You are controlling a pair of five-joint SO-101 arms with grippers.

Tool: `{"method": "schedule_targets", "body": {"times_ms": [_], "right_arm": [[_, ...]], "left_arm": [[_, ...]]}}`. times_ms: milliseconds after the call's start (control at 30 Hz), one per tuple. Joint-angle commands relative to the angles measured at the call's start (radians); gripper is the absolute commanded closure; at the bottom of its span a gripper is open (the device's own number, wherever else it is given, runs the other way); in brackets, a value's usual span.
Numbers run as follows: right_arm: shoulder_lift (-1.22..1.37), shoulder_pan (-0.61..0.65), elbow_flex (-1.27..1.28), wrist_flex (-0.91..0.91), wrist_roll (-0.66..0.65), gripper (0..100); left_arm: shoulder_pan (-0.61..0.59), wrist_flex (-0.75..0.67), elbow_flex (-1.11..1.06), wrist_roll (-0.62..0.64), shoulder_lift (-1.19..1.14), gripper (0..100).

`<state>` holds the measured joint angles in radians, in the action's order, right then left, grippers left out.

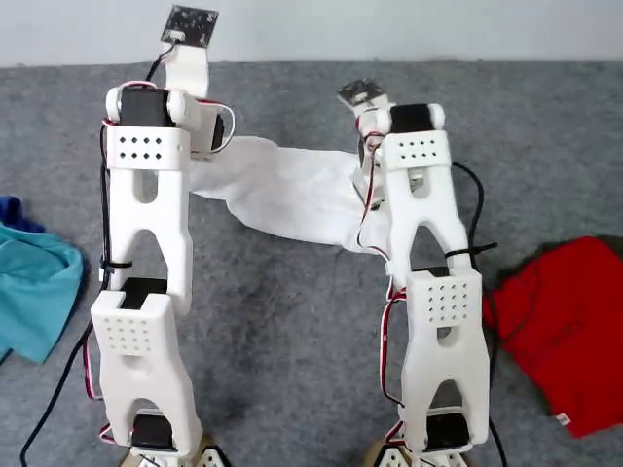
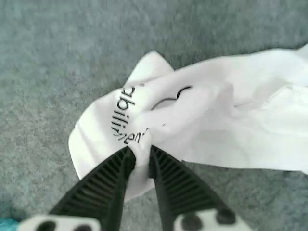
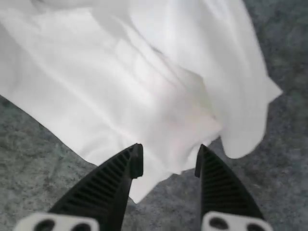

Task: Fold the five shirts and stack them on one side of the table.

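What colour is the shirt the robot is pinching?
White shirt with black lettering; left wrist view shows it best.

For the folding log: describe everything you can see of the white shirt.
The white shirt is thin-looking cloth with black print near one end. It lies crumpled between the two arms on the grey table. The left gripper pinches a fold at the printed end; the right gripper hangs open over its other end.
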<state>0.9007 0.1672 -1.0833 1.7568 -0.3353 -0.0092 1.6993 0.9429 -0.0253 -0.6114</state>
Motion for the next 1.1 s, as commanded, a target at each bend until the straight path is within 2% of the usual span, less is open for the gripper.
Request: {"method": "schedule_targets", "body": {"times_ms": [0,233,567,700,833,1000,1067], "right_arm": [[-0.047,-0.025,-0.029,0.038,0.009,80.7],[0.097,-0.022,-0.037,-0.039,0.011,81.2],[0.139,-0.019,-0.035,-0.185,-0.002,99.0],[0.143,-0.033,-0.043,-0.199,-0.052,98.9],[0.090,-0.047,-0.178,-0.125,-0.058,98.8],[0.001,-0.051,-0.500,0.033,-0.060,98.8],[-0.030,-0.053,-0.603,0.042,-0.057,98.8]], "left_arm": [[0.006,0.000,-0.019,0.003,0.061,99],[0.006,-0.003,-0.024,0.003,0.061,99],[0.006,0.002,-0.024,0.003,0.061,99],[0.006,0.002,-0.024,0.003,0.061,99],[0.006,0.002,-0.024,0.003,0.061,99],[0.005,0.002,-0.005,0.006,0.075,99],[0.002,0.018,0.033,0.008,0.080,99]]}}
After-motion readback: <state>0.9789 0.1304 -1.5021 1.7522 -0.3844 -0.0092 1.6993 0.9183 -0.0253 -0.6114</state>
